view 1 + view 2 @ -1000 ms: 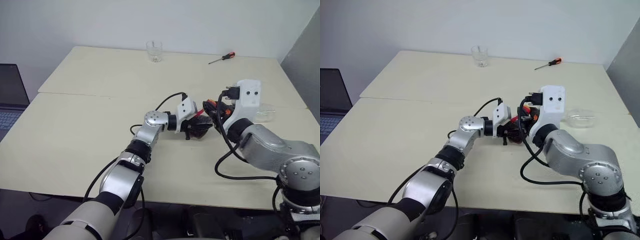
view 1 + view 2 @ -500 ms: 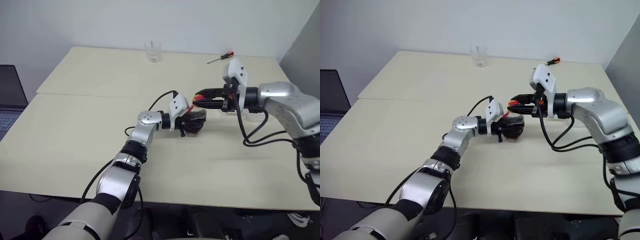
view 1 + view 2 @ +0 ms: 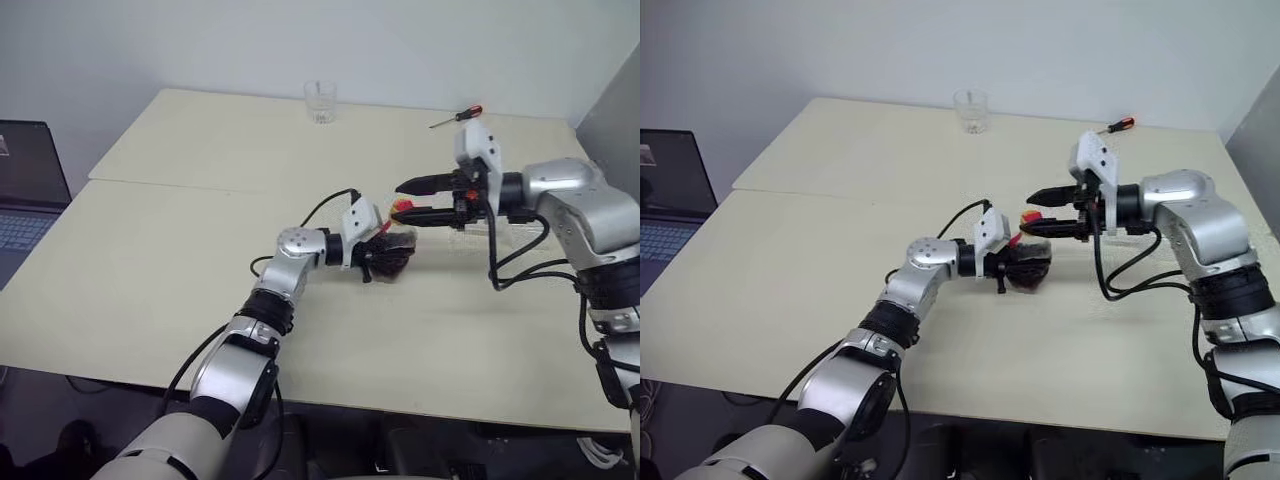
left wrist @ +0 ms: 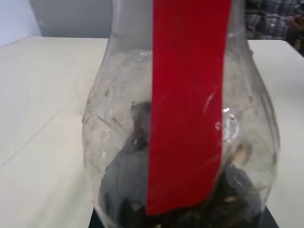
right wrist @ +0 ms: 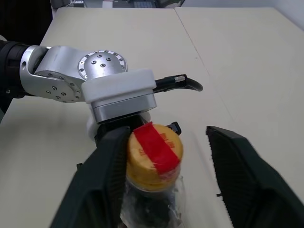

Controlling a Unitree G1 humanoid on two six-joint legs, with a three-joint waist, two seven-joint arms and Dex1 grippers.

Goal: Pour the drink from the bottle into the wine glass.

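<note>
While the left gripper [image 3: 380, 258] is clamping tight on the body of the bottle [image 3: 393, 255], that small clear bottle is sitting upright near the middle of the pale desk [image 3: 150, 290], with the dark drink [image 4: 180, 209] pooled low in its rounded belly and a red strip running up its side. Just past it, the right gripper [image 3: 412, 198] is reaching in level from the robot's right, its two black fingers [image 5: 107, 180] spread wide and standing on either side of the yellow cap [image 5: 154, 153] with its red band; one finger is lying close against the cap while the other is standing clear of it, so nothing is being squeezed. Behind that gripper, toward the right side of the desk, something clear is lying half hidden by the arm, too hard to make out. At the left edge an open laptop [image 3: 30, 190] is showing beside the desk. Along the far edge a short clear tumbler [image 3: 321, 101] is standing, and a red-handled screwdriver [image 3: 456, 116] is lying well to its right.
</note>
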